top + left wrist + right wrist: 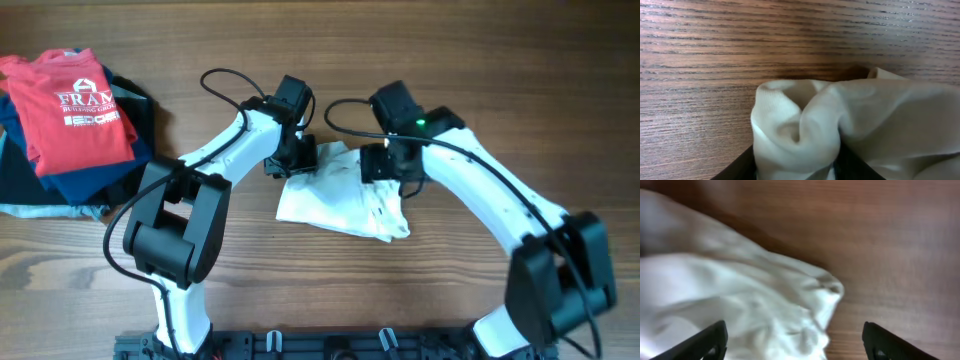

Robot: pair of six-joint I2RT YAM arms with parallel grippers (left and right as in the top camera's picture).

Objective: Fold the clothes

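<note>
Shirt [335,200] lies bunched at the middle of the table [470,70], with a gripper at each far corner.
Your left gripper [293,155] straddles a wad of the shirt's far left corner. Your right gripper [384,165] hangs spread wide over the far right edge, gripping nothing. The bundle runs slantwise from the left corner toward the near right, so its bulk lies base-ward of both grippers. Your right arm is nearer the loose end.

1. The table [450,80] is seen straight down from high above, with the white T-shirt [340,195] near the middle.
2. From the left wrist, the white T-shirt's left side is viewed very closely, low over the wood.
3. From the right wrist, its right side is viewed less closely; the white T-shirt is shared by all views.
</note>
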